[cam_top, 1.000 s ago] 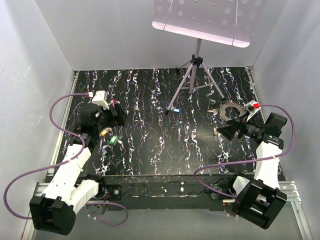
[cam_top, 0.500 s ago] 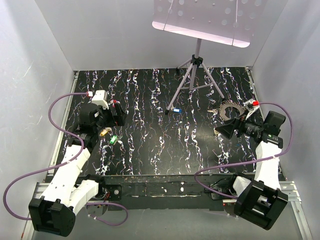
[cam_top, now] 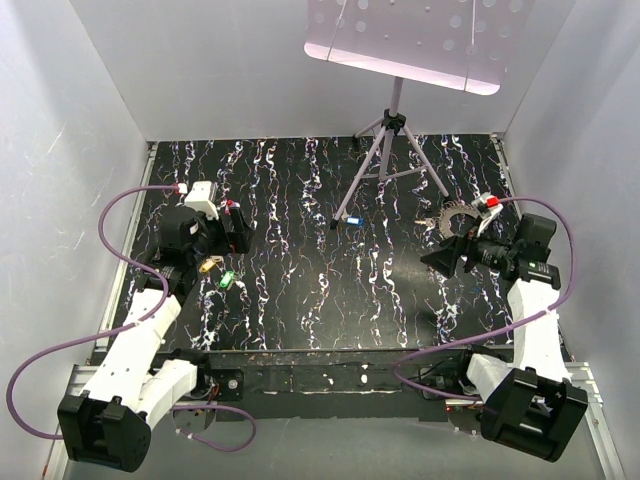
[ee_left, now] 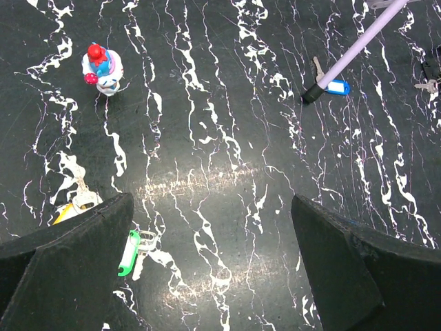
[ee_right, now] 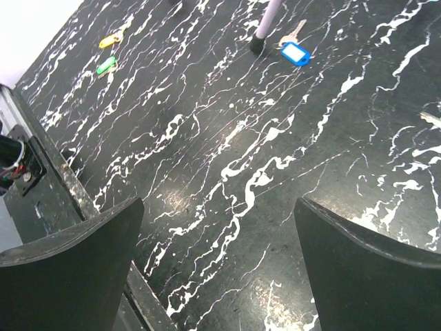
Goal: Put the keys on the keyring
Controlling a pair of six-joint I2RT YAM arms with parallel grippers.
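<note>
Both grippers hang open and empty above the black marbled table. My left gripper (cam_top: 242,230) (ee_left: 213,276) is at the left. A green key (cam_top: 226,280) (ee_left: 128,252) and a yellow key (cam_top: 209,265) (ee_left: 69,209) lie by its left finger, the yellow one partly hidden. A red-topped figurine (cam_top: 232,206) (ee_left: 101,67) lies further back. The blue key (cam_top: 352,220) (ee_left: 335,87) (ee_right: 295,52) rests beside a tripod foot. At the right lies the toothed keyring (cam_top: 458,209), and my right gripper (cam_top: 441,258) (ee_right: 217,269) is just in front of it, pointing left.
A grey tripod (cam_top: 392,150) stands at the back centre with a white perforated plate (cam_top: 410,40) on top; one leg's foot (ee_right: 260,43) touches down by the blue key. White walls enclose the table. Its front edge (ee_right: 69,186) lies under my right gripper's left finger.
My right arm has drawn its wrist back and swung left, closer to the keyring. The left arm and the keys have not moved.
</note>
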